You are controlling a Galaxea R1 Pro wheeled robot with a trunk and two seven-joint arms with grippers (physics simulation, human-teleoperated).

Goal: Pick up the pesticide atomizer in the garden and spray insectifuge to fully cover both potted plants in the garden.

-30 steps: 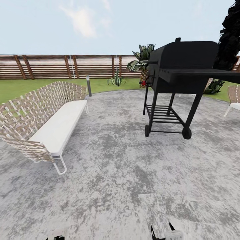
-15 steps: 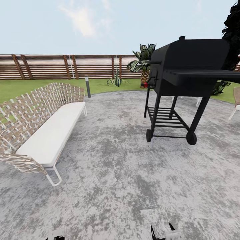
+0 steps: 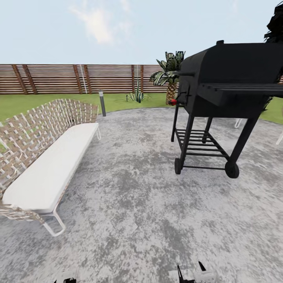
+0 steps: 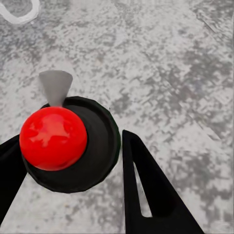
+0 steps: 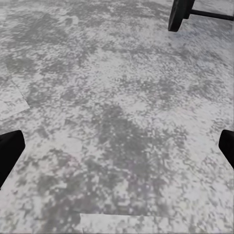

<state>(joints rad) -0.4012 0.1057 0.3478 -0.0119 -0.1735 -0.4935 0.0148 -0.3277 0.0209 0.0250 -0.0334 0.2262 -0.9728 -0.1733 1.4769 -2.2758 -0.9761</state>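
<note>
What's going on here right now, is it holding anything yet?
Yes, the left gripper holds the pesticide atomizer. The robot stands on the grey paved patio, with a woven bench at its left and a black grill at its right. Only the right gripper hangs open over the paving. Two spiky plants sit ahead by the fence.

The grill [image 3: 232, 90] runs off the frame's right edge, and the woven bench [image 3: 43, 157] off its left.

No text, label, brand, number or sign can be read on anything in view
</note>
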